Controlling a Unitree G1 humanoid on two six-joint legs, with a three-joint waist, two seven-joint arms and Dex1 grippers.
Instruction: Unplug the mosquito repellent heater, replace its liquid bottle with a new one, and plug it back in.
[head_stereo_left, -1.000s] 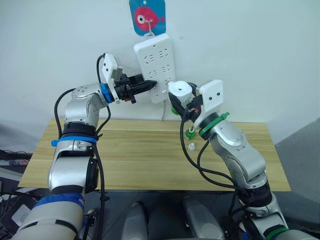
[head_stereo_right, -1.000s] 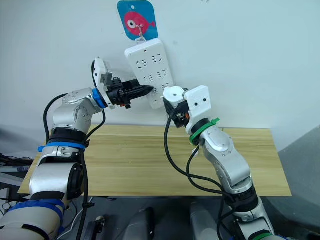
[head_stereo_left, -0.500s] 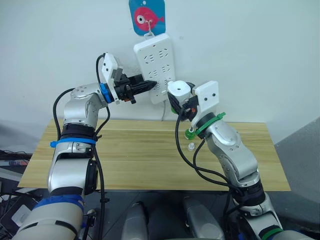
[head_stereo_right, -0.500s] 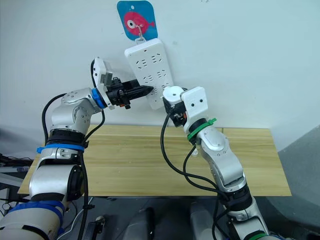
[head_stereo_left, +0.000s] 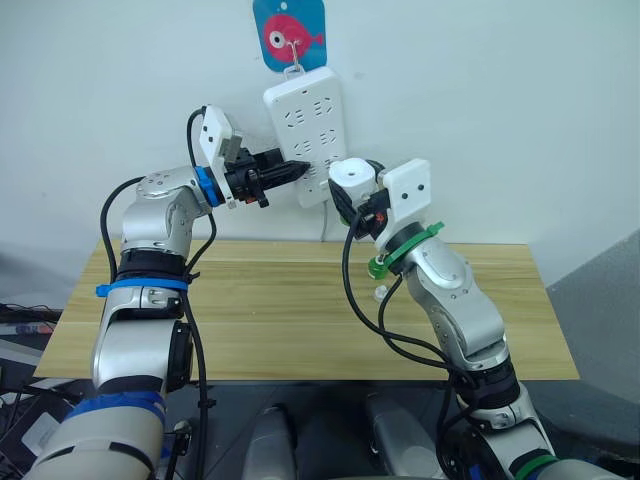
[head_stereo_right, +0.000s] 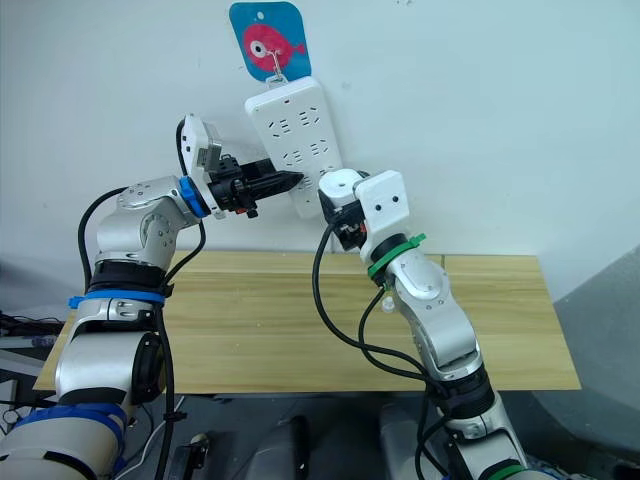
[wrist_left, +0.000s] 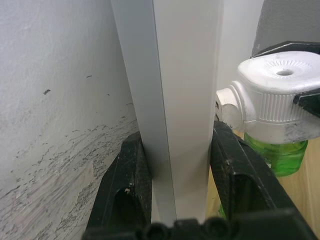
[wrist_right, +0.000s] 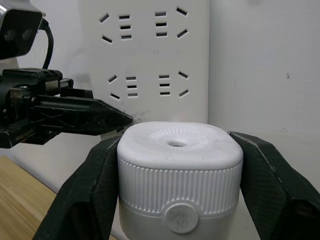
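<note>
Your left gripper (head_stereo_left: 291, 171) stays clamped on the lower part of the left edge of the white power strip (head_stereo_left: 304, 130), which hangs from a hook under the blue card with a pink fish (head_stereo_left: 290, 33); the left wrist view shows one black finger (wrist_left: 126, 184) on each side of the strip's thin edge, pressed against it. Its pose matches the one a second ago.

At centre, your right gripper (wrist_right: 175, 175) is closed on the mosquito repellent heater (head_stereo_left: 353, 179), its fingers (wrist_right: 86, 190) hugging both sides of the ribbed white body, round vent facing the wrist camera. Over the last second you have carried the heater to the left: its white body now sits just beside the strip's lower right corner, nearer than before, and whether they touch cannot be told. The green liquid bottle (wrist_left: 280, 155) hangs beneath the heater.

Below and to the right, a green bottle (head_stereo_left: 379, 266) and a small clear piece (head_stereo_left: 381, 293) rest on the wooden table (head_stereo_left: 280, 320), partly behind your right forearm.
</note>
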